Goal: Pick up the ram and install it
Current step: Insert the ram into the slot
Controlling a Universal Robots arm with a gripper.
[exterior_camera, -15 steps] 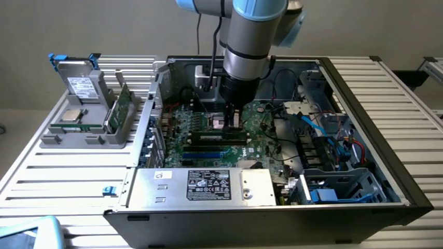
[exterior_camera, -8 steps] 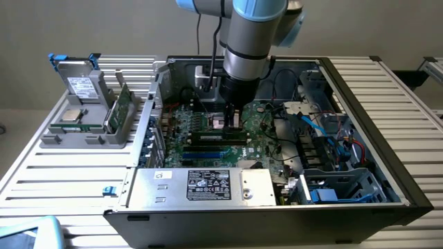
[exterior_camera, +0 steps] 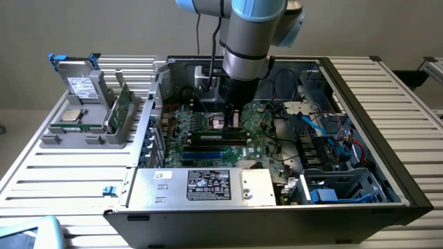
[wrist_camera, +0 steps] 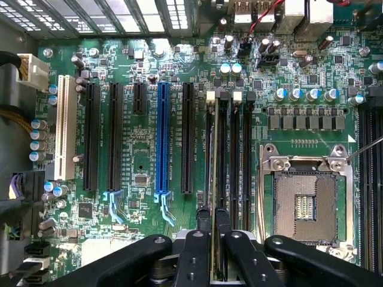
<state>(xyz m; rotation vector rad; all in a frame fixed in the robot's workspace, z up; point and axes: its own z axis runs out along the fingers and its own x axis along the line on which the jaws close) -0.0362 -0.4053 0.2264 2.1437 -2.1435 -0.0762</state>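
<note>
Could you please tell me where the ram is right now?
The ram is held on edge in the gripper, over the black memory slots beside the CPU socket; in the exterior view it is central in the open computer case.

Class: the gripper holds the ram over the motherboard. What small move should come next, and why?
Probably a short, straight lowering. The gripper is shut on the ram, whose thin edge looks lined up along a memory slot near the empty CPU socket, so no sideways correction seems needed.

Exterior view high, oblique over case [exterior_camera: 277,223]; wrist view close, past pincer [wrist_camera: 213,214], onto shared motherboard [wrist_camera: 137,149].
</note>
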